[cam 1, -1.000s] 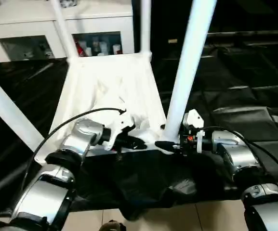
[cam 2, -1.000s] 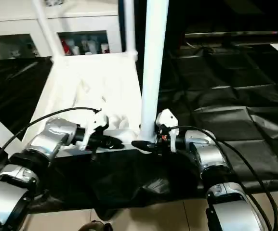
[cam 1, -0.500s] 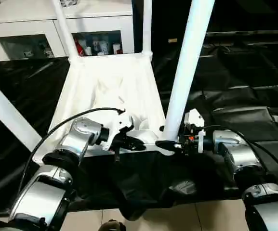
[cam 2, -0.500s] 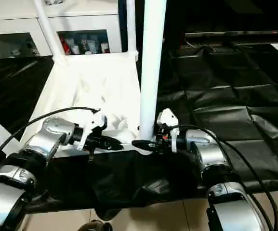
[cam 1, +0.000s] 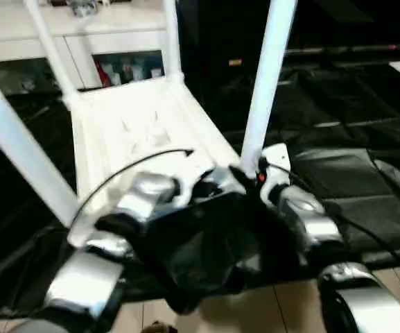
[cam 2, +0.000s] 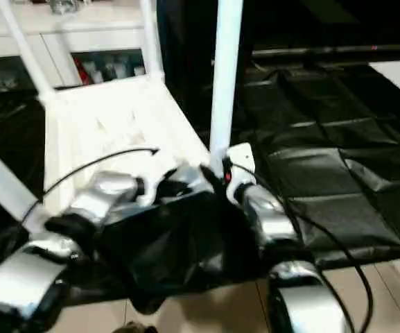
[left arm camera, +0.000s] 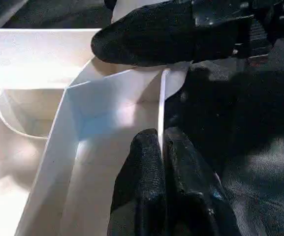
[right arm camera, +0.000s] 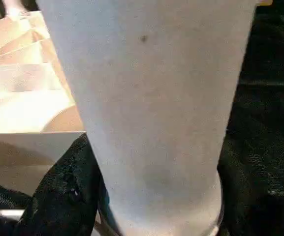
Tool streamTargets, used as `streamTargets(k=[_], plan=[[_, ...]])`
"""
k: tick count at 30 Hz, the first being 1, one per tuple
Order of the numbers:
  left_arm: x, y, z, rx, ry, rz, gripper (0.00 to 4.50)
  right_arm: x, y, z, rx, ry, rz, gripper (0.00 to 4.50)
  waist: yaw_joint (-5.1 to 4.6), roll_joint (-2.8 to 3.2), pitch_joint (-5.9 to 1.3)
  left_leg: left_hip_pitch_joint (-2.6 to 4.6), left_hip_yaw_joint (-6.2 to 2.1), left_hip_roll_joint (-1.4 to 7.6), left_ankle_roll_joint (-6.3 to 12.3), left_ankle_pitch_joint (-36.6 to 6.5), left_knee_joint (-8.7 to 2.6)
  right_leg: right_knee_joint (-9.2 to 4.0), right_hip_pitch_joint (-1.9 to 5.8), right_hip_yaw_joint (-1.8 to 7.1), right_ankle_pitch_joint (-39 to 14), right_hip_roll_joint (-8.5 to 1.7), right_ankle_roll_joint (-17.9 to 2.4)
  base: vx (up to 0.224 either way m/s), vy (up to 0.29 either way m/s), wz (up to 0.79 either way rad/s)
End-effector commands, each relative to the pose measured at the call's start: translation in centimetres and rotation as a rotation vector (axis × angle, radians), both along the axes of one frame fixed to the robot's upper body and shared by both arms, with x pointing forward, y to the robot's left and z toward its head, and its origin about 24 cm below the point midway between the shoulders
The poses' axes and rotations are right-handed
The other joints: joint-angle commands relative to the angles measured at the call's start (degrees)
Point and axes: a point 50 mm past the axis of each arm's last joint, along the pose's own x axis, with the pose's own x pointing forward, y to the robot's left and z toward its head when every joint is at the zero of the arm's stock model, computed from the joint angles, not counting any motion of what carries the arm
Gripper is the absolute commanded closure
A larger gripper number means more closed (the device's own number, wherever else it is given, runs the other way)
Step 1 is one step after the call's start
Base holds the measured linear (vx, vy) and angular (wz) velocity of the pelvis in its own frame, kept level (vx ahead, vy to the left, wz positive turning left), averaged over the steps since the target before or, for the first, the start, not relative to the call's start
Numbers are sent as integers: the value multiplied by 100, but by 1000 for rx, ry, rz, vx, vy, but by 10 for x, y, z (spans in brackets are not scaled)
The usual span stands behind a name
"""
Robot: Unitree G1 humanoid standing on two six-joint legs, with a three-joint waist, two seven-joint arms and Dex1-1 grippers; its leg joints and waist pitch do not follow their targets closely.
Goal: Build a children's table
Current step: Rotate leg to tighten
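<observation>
The children's table (cam 1: 123,132) lies upside down on a black sheet, with its white legs pointing up. My left gripper (left arm camera: 161,138) is shut on the thin near rim (left arm camera: 160,98) close to the right corner, one finger on each side of it. My right gripper (cam 1: 247,175) is at the foot of the near right leg (cam 1: 265,76). In the right wrist view that leg (right arm camera: 151,108) stands right in front, with a black finger (right arm camera: 58,196) pressed against its base. The right gripper's finger (left arm camera: 146,34) lies across the corner just beyond my left fingers.
The black sheet (cam 1: 206,243) lies below and in front of the table's near edge and spreads flat to the right (cam 1: 352,125). A white cabinet with glass doors (cam 1: 109,48) stands behind. The near left leg (cam 1: 19,139) slants up by my left arm. Pale floor tiles (cam 1: 255,312) show at the front.
The view has shifted and tilted. My left gripper and the right gripper have both moved away from me as the table turned. More of the black sheet shows in front of both.
</observation>
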Motion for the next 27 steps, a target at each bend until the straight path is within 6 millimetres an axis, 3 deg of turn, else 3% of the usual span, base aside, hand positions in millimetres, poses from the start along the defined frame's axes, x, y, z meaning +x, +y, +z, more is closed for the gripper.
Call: streamTargets(k=[1,5,10,15,17,20,23,27], plan=[[-1,-33,13,-108,-53,-12,450,-17,53,-14,26,53,239,121,-5,-122,-330,158,-138,221,220,-1585,-421,-480,167,200,-1089,-355,-1213,0,0,0],[0,-26,13,-111,-53,-17,450,-16,47,-8,44,23,293,68,10,-121,-330,141,-132,220,368,-1484,-410,-473,179,190,-1003,-356,-1238,0,0,0],[2,-10,16,-102,-66,-66,450,-19,29,-4,3,8,434,68,45,-142,-341,116,-126,223,486,-1295,-388,-457,204,178,-902,-357,-1236,0,0,0],[-6,8,15,-95,-11,-220,450,-22,7,6,-18,-12,589,68,92,-161,-377,91,-114,213,748,-923,-322,-390,229,147,-361,-353,-1394,0,0,0],[-11,15,13,-83,25,-292,450,-23,0,10,-15,-3,629,68,89,-138,-385,90,-122,235,822,-861,-317,-362,219,140,-241,-345,-1479,0,0,0],[-18,27,11,-62,73,-377,450,-25,-11,13,-22,20,693,68,99,-134,-397,100,-120,260,856,-821,-306,-331,194,145,-109,-334,-1561,0,0,0],[-21,41,10,-41,110,-419,450,-27,-23,15,-37,39,739,68,175,-107,-418,113,-109,290,871,-708,-273,-272,140,152,197,-316,-1656,0,0,0],[-24,48,10,-49,131,-438,450,-26,-28,20,-9,36,755,101,187,-122,-396,116,-106,284,756,-959,-297,-292,142,155,-78,-340,-1644,0,0,0]])
